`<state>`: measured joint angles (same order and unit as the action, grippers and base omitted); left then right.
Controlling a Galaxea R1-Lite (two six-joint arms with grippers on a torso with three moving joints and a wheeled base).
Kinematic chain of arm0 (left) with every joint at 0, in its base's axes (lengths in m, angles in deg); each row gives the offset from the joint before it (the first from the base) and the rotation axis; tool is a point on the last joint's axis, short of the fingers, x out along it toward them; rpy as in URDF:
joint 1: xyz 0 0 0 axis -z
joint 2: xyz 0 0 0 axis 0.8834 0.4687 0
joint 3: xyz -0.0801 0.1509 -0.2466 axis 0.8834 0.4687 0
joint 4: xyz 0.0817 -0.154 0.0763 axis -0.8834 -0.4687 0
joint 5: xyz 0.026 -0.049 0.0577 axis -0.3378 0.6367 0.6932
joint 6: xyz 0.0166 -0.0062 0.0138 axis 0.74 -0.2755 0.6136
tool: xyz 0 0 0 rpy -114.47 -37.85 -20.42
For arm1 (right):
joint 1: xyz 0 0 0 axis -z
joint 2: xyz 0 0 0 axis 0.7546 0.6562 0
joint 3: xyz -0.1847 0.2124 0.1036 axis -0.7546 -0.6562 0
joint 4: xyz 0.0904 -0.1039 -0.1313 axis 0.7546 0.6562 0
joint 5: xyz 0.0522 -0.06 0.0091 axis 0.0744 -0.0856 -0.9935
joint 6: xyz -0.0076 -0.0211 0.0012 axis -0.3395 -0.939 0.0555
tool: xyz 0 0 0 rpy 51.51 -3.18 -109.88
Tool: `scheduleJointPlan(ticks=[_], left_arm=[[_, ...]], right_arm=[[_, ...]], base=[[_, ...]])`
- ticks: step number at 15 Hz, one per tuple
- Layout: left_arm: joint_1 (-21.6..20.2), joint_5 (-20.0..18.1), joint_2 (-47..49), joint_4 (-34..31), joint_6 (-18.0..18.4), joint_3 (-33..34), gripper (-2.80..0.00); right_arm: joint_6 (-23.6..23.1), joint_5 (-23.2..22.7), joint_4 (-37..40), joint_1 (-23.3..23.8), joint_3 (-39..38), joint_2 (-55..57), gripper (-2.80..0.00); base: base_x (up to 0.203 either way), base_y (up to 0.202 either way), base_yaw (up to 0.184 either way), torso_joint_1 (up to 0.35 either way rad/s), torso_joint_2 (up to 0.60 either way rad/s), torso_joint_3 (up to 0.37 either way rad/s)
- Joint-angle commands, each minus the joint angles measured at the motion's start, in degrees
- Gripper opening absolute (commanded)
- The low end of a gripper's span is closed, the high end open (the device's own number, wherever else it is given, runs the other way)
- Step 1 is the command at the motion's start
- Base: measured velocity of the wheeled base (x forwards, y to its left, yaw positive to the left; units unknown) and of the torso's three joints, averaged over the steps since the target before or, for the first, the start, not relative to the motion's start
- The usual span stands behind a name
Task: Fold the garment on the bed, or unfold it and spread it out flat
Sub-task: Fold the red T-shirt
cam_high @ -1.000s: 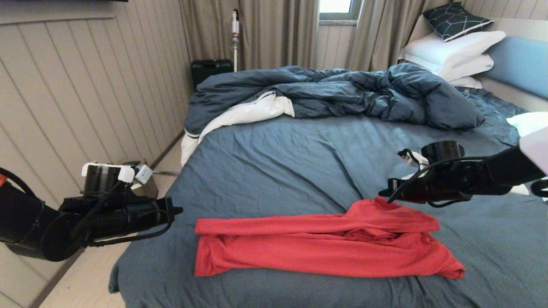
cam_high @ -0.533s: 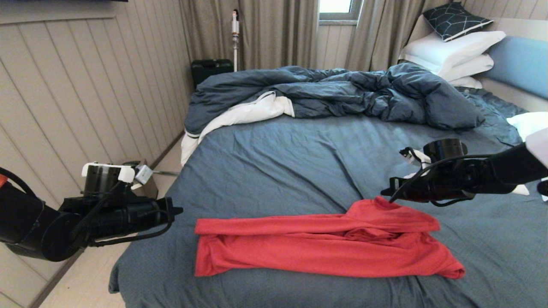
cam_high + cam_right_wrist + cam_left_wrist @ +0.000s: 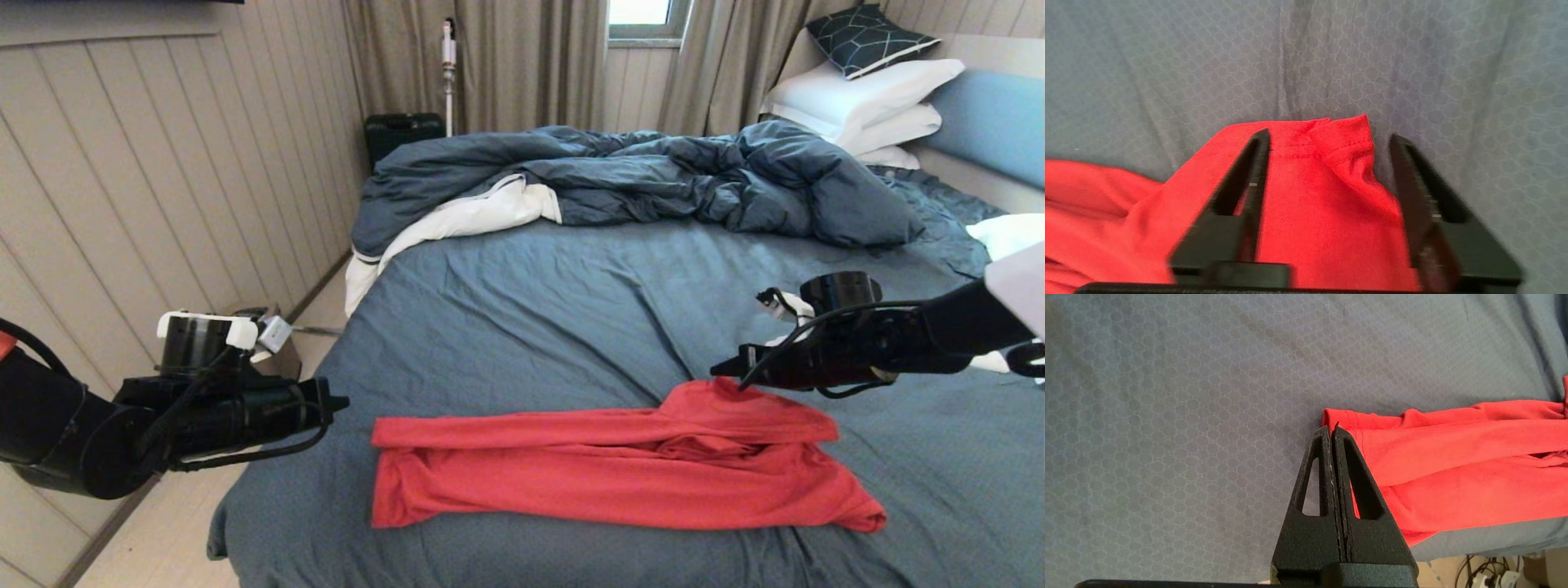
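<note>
In the head view, the garment (image 3: 604,465) is lying folded into a long band near the foot edge of the bed (image 3: 531,310); the right gripper (image 3: 722,371) is hovering over the garment's far right hump, while the left gripper (image 3: 335,402) is waiting just off the garment's left end.

In the left wrist view, the left gripper (image 3: 1332,430) is keeping its jaws pressed together, empty, beside the garment's (image 3: 1453,469) hem corner.

In the right wrist view, the right gripper (image 3: 1329,141) is spreading its jaws wide astride a raised fold of the garment (image 3: 1314,196), gripping nothing.

Soft even daylight from the window (image 3: 639,18), faint shadows, right wrist view motion-blurred
</note>
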<state>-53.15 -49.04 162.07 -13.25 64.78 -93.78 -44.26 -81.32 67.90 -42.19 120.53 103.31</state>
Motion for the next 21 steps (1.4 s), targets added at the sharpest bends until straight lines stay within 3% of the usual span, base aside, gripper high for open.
scheduleJointPlan(ticks=[1, 3, 4, 5, 15, 21], left_arm=[[0.0, 0.0, 0.5, 0.3, -0.1, 0.0, -2.80], [0.0, -0.1, 0.8, 0.3, -0.1, -0.1, -2.80], [0.1, -0.1, 0.9, 0.3, -0.1, -0.1, -2.80], [0.1, -0.1, 0.9, 0.3, -0.1, -0.1, -2.80], [0.2, -0.2, 1.2, 0.2, -0.2, 0.0, -2.80], [0.2, -0.2, 0.7, 0.4, -0.1, 0.8, -2.80]], right_arm=[[0.0, -0.2, 0.0, 0.0, 0.2, 0.9, 0.00], [0.0, -0.2, -0.1, -0.1, -0.3, 0.9, 0.00], [-0.1, -0.2, 0.0, -0.1, -0.6, 0.9, -2.62], [-0.1, -0.1, 0.0, -0.1, -0.8, 0.6, -2.80], [-0.2, 0.0, -0.2, 0.1, -1.1, -0.2, -2.80], [0.2, -0.1, 0.2, -0.4, -3.5, -12.0, -2.80]], base=[[0.000, 0.000, 0.000, 0.000, 0.00, 0.000], [0.000, 0.000, 0.000, 0.000, 0.00, 0.000], [0.000, 0.000, 0.000, 0.000, 0.00, 0.000], [0.000, 0.000, 0.000, 0.000, 0.00, 0.000], [0.000, 0.000, 0.000, 0.000, 0.00, 0.000], [0.000, 0.000, 0.000, 0.000, 0.00, 0.000]])
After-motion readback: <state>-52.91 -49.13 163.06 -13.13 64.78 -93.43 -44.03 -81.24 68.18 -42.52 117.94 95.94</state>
